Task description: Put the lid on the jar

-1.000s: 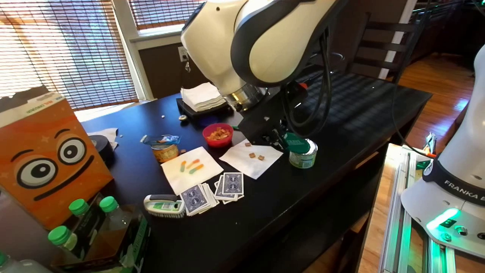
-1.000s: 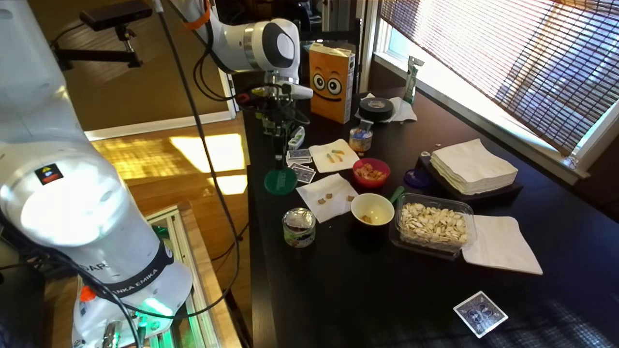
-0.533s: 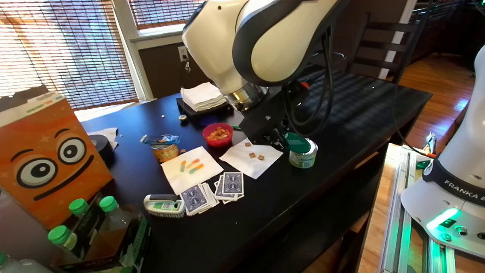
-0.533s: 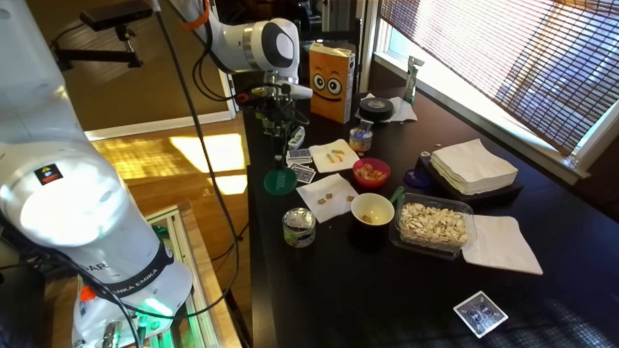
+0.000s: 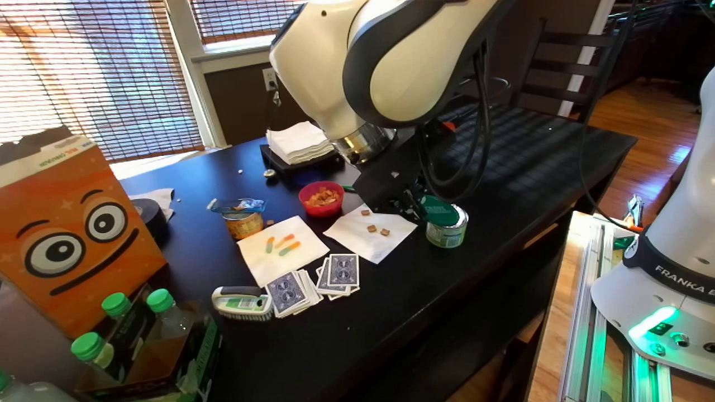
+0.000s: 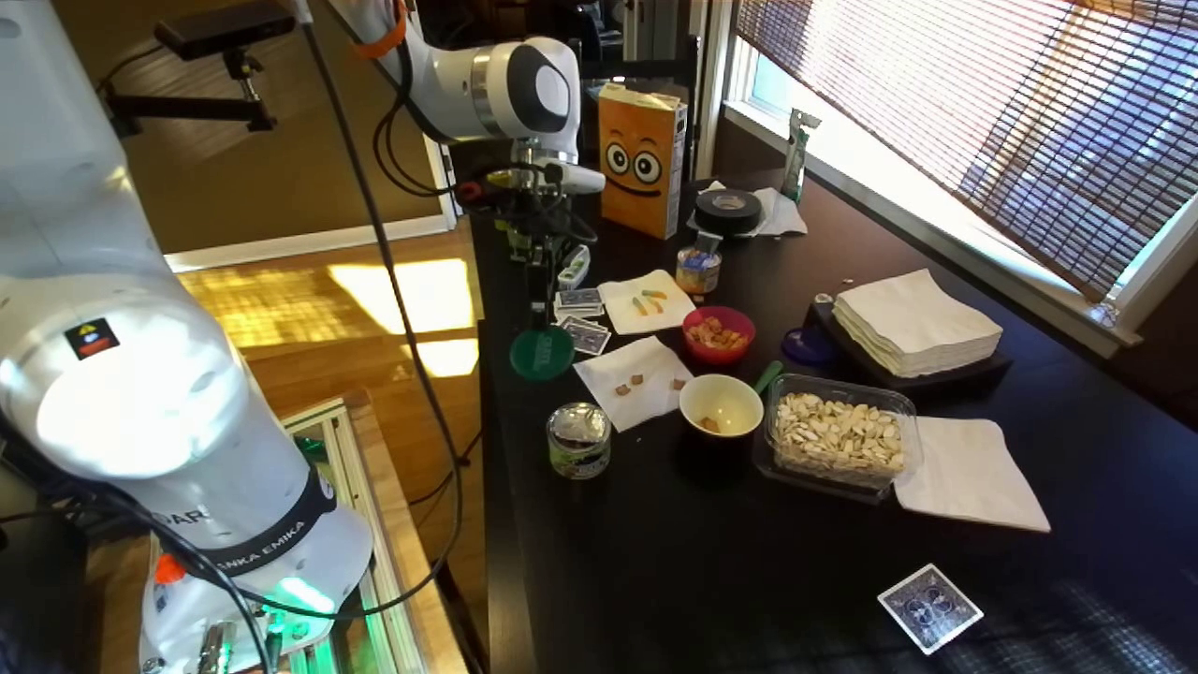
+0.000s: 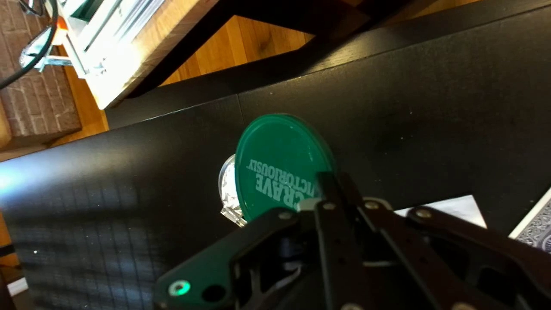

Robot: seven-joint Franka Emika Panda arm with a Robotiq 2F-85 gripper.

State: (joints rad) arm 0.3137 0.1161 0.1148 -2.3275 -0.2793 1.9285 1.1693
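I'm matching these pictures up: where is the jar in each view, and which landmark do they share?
In an exterior view, the jar is right of centre, its top partly hidden by the green lid.
In an exterior view, the jar is below centre, the green lid above and left.
In the wrist view, the jar, mostly hidden, peeks out left of the green lid.
Shared landmark: the green lid.

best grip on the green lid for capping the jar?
I'd pinch the green lid at the rim opposite the jar, coming from that side, as the gripper does: it's a thin flat disc, and that leaves the jar-side edge free.
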